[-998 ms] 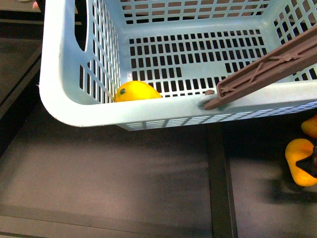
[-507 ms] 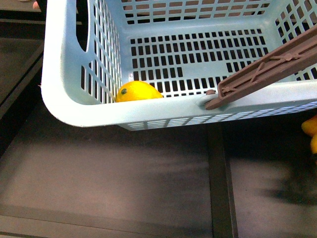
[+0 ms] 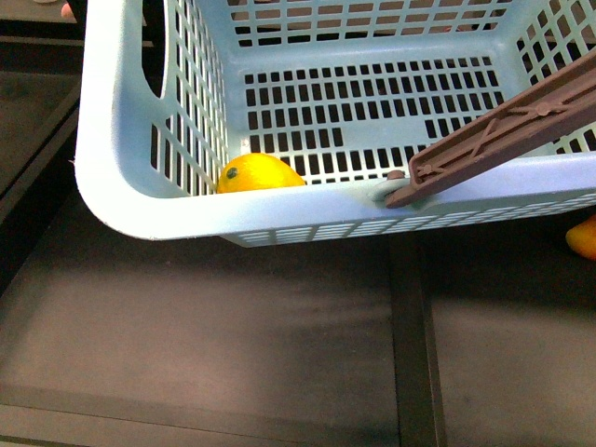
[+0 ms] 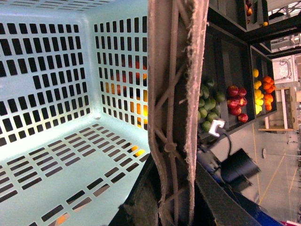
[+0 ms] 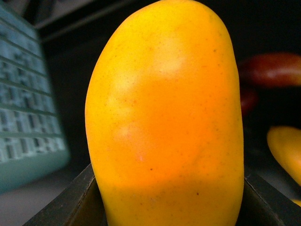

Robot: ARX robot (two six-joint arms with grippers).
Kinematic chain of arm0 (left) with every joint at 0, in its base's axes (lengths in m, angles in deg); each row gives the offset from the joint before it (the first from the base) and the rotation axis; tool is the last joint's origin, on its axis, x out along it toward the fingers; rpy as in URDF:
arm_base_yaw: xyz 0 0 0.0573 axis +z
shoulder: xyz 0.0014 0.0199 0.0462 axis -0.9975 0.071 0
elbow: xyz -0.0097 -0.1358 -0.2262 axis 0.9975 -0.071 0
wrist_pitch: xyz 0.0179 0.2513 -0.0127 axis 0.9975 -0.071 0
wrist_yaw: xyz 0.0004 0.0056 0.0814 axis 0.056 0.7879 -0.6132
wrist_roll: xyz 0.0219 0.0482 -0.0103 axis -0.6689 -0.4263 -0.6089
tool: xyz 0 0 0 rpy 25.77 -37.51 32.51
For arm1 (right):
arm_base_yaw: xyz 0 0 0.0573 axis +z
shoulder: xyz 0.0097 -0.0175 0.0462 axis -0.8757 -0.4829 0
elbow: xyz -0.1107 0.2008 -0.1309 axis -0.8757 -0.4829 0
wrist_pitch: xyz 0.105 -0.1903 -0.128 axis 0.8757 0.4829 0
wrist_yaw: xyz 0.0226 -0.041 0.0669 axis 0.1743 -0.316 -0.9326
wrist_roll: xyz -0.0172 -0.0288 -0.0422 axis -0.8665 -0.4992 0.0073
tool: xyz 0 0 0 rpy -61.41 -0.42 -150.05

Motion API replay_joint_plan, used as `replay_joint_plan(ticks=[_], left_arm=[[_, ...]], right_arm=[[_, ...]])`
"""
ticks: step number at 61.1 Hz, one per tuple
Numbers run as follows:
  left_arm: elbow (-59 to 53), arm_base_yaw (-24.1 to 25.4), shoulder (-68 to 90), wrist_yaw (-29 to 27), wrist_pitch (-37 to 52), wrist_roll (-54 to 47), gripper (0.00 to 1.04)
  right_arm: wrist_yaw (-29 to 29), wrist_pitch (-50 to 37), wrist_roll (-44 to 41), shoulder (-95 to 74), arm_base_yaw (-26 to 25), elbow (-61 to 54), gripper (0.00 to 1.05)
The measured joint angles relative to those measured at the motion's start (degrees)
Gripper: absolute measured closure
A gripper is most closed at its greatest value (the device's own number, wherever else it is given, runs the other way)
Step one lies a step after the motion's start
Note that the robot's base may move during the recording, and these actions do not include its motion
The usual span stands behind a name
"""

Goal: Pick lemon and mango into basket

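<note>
Front view: I see 1 lemon [image 3: 259, 173] lying inside the basket [image 3: 121, 177], in its near left corner, and the brown handle [image 3: 503, 126] slants up from the near rim. Left wrist view: my left gripper [image 4: 176, 207] is clamped on that handle, 1 finger on each side. Right wrist view: the right gripper [image 5: 169, 207] grips the mango [image 5: 164, 117] between its 2 fingers, outside the basket.

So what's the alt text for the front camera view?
A pale teal slotted basket fills the upper picture, with a yellow lemon inside its near left corner. Its brown handle lies across the right side; a sliver of orange-yellow fruit shows outside at the right edge.
</note>
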Motion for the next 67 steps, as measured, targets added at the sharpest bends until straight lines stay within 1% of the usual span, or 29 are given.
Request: replay_joint_plan(ticks=[4, 9, 16, 21, 26, 27, 32, 35, 43, 46, 50, 55, 64, 67], left_arm=[[0.0, 0.0, 0.0, 0.0, 0.0, 0.0, 0.97], [0.0, 0.0, 0.0, 0.0, 0.0, 0.0, 0.97], [0.0, 0.0, 0.0, 0.0, 0.0, 0.0, 0.97], [0.0, 0.0, 0.0, 0.0, 0.0, 0.0, 0.97], [0.0, 0.0, 0.0, 0.0, 0.0, 0.0, 0.97], [0.0, 0.0, 0.0, 0.0, 0.0, 0.0, 0.97], [0.0, 0.0, 0.0, 0.0, 0.0, 0.0, 0.97], [0.0, 0.0, 0.0, 0.0, 0.0, 0.0, 0.97], [0.0, 0.0, 0.0, 0.0, 0.0, 0.0, 0.97], [0.0, 0.0, 0.0, -0.1, 0.0, 0.0, 0.97], [0.0, 0.0, 0.0, -0.3, 0.0, -0.2, 0.97], [0.0, 0.0, 0.2, -0.2, -0.1, 0.0, 0.97], [0.0, 0.0, 0.2, -0.4, -0.1, -0.2, 0.97], [0.0, 0.0, 0.2, -0.4, -0.1, -0.2, 0.97]], right_arm=[[-0.7, 0.3, 1.6, 5.3, 1.2, -0.4, 0.44], [-0.8, -0.2, 4.7, 12.1, 4.2, -0.7, 0.44], [1.3, -2.8, 7.8, 16.6, 10.3, -1.2, 0.44], [5.5, -4.8, 8.2, 16.7, 16.2, -1.3, 0.44], [12.5, -7.8, 7.5, 13.8, 25.7, -1.3, 0.44], [14.5, -9.0, 7.2, 12.4, 28.3, -1.2, 0.44], [19.6, -11.7, 6.1, 7.3, 36.0, 0.3, 0.44], [21.6, -12.2, 5.8, 5.5, 38.5, 1.2, 0.33], [23.3, -13.5, 6.3, 5.1, 39.9, 1.6, 0.13], [23.5, -13.7, 6.8, 5.7, 39.7, 1.6, 0.07], [23.3, -14.0, 7.6, 6.9, 38.8, 1.2, 0.09], [22.7, -14.0, 8.7, 9.1, 36.1, -0.4, 0.09], [21.7, -13.8, 10.6, 14.8, 28.1, -5.2, 0.09], [22.4, -13.2, 10.3, 17.3, 25.9, -6.9, 0.09]])
